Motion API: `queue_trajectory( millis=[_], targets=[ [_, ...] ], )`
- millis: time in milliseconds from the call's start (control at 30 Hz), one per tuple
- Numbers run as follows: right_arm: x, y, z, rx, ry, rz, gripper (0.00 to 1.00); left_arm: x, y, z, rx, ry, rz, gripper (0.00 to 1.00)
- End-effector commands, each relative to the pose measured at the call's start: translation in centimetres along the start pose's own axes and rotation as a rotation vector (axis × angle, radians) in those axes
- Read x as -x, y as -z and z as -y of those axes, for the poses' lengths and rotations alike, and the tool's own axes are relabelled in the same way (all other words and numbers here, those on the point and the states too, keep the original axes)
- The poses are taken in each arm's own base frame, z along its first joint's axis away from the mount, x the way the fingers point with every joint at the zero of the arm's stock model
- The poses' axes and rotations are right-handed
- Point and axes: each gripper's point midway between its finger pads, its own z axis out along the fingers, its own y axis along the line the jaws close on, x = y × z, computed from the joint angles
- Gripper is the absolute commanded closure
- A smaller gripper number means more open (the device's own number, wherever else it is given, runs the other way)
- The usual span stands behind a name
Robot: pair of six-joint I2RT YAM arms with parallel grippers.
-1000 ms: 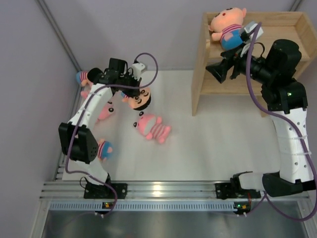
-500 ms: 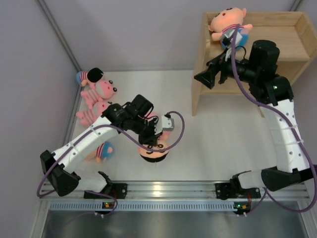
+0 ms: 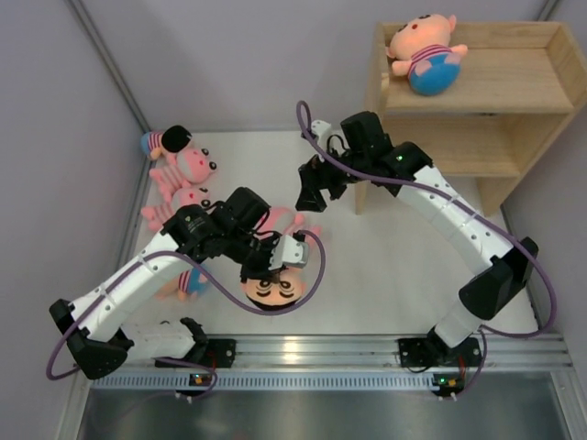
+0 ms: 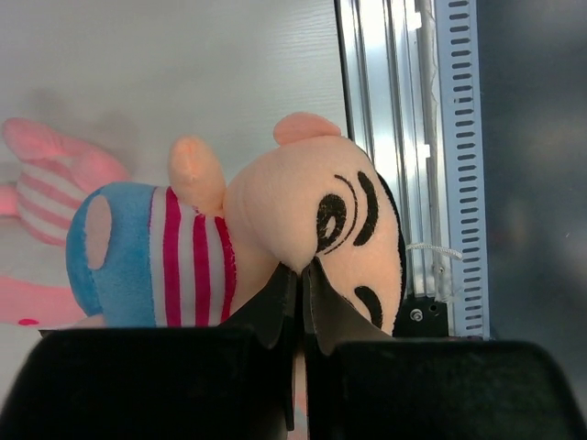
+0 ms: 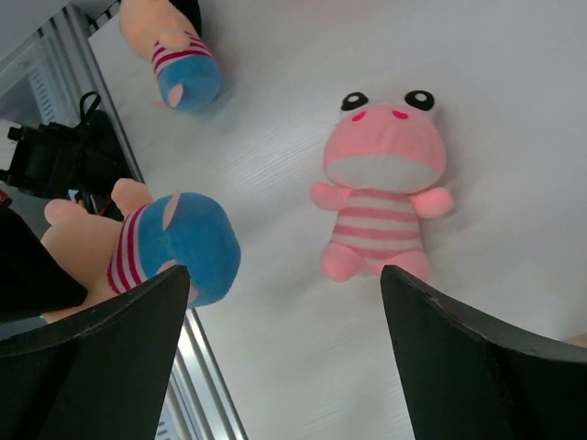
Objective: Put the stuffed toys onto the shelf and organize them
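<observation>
My left gripper (image 3: 268,271) is shut on a peach-faced stuffed toy (image 3: 274,291) with a pink-striped shirt and blue bottom, held near the front rail. In the left wrist view the jaws pinch the toy (image 4: 275,220) between cheek and neck. My right gripper (image 3: 310,191) hangs open over the middle of the table, above an all-pink striped toy (image 3: 282,220); that toy (image 5: 385,183) lies face up beyond the open right gripper (image 5: 284,271). The wooden shelf (image 3: 514,82) stands at the back right with one peach-faced toy (image 3: 424,50) on its top tier.
Pink toys (image 3: 181,167) and a peach-faced one (image 3: 160,142) are heaped at the back left by the wall. Another blue-bottomed toy (image 3: 193,280) lies under the left arm. The metal rail (image 3: 303,350) runs along the front edge. The shelf's side panel (image 3: 365,174) is close behind the right gripper.
The left arm carried the peach-faced toy from the back left to the front middle. The right arm swung from the shelf's top down to the middle of the table, over the pink toy.
</observation>
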Motion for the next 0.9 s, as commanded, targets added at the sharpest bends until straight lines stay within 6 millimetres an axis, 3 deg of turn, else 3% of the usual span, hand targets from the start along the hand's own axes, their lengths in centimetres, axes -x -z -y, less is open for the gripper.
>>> queue_trajectory(
  millis=[0, 167, 300, 533, 567, 667, 700, 767, 800, 867],
  targets=[
    [0.3, -2.2, -3.6, 0.165, 0.045, -0.002, 0.14, -0.2, 0.3, 0.6, -0.008, -0.061, 0.002, 1.00],
    [-1.6, -4.3, -5.7, 0.327, 0.054, -0.066, 0.11, -0.3, 0.8, 0.4, 0.022, -0.084, -0.004, 1.00],
    [-3.6, -6.3, -5.6, 0.374, 0.016, -0.151, 0.12, -0.4, 1.1, -0.3, 0.055, -0.103, -0.022, 1.00],
    [-5.6, -7.6, -7.5, 0.464, 0.001, -0.190, 0.17, 0.0, 1.6, -0.8, 0.084, -0.127, -0.023, 1.00],
    [-5.5, -7.7, -7.9, 0.488, -0.005, -0.183, 0.20, -0.1, 1.6, -1.0, 0.088, -0.131, -0.027, 1.00],
    [-5.9, -7.8, -9.1, 0.552, -0.007, -0.196, 0.44, -0.3, 1.9, -1.5, 0.117, -0.138, -0.046, 1.00],
    [-6.1, -7.8, -9.3, 0.564, -0.007, -0.199, 0.55, -0.4, 2.0, -1.7, 0.126, -0.142, -0.054, 1.00],
    [-6.4, -7.7, -9.9, 0.581, 0.001, -0.209, 0.64, -0.7, 2.3, -2.3, 0.163, -0.152, -0.078, 1.00],
    [-6.6, -7.6, -10.0, 0.586, 0.002, -0.217, 0.79, -0.8, 2.4, -2.5, 0.174, -0.153, -0.089, 1.00],
    [-6.7, -7.5, -10.2, 0.580, 0.012, -0.219, 0.97, -1.3, 2.6, -3.1, 0.204, -0.160, -0.115, 1.00]
  ],
)
